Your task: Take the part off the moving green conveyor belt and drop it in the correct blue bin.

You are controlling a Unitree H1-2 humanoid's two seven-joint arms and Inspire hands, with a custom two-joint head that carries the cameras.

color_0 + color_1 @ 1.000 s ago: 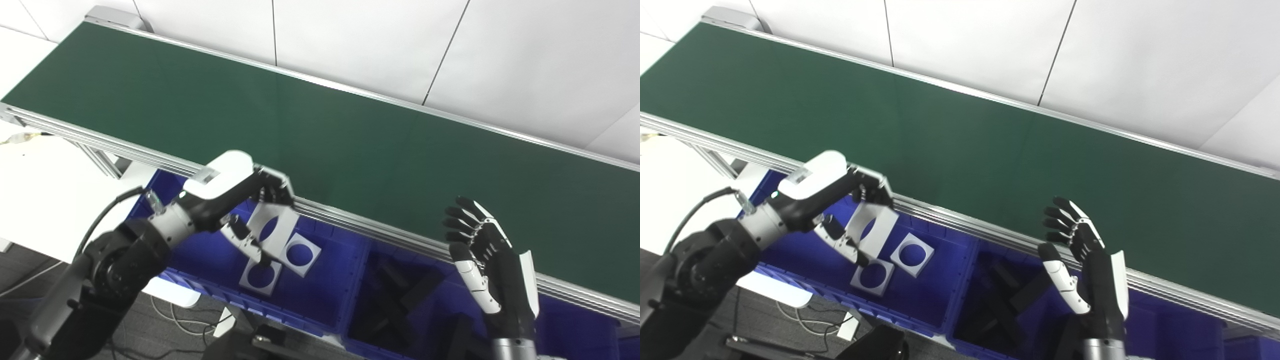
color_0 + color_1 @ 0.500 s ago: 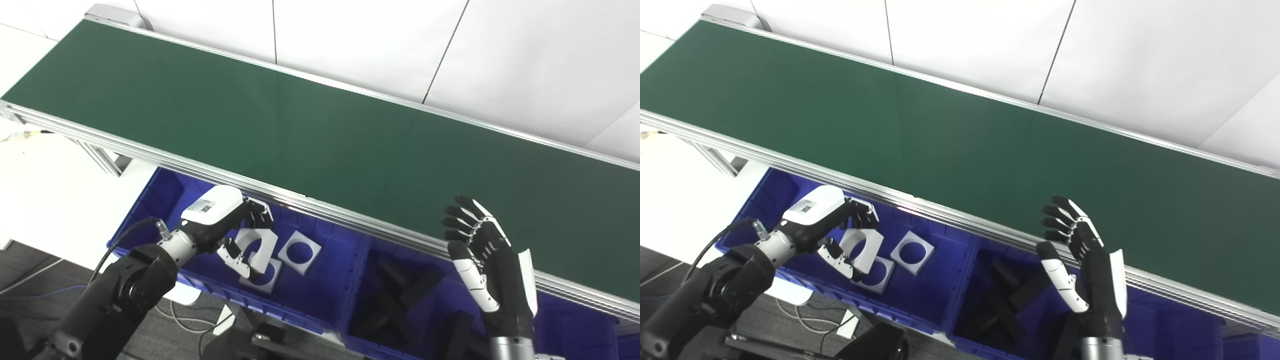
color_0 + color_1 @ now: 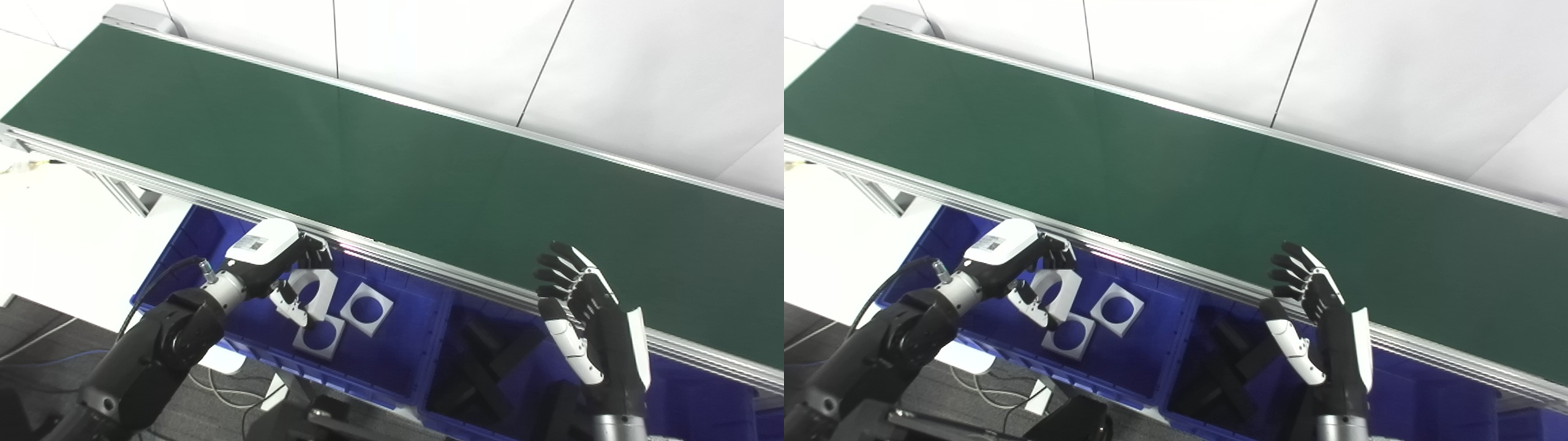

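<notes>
left robot hand (image 3: 288,269) clamped on white part (image 3: 313,293) w/ round hole, held over left blue bin (image 3: 392,367), tilted on edge, long axis running down-left to up-right. two flat white parts (image 3: 1093,321) lie below it. right robot hand (image 3: 1323,331) fingers spread, holding nothing, over bin of black pieces (image 3: 484,373). beyond: bare green belt (image 3: 367,153). both views match here.

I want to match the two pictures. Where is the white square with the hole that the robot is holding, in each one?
Left eye view: the held white square is lower left, in the left robot hand, over the left blue bin.
Right eye view: the held white square is lower left too, nearer the left edge.
Shared landmark: the loose white square lying in the bin just right of it.
</notes>
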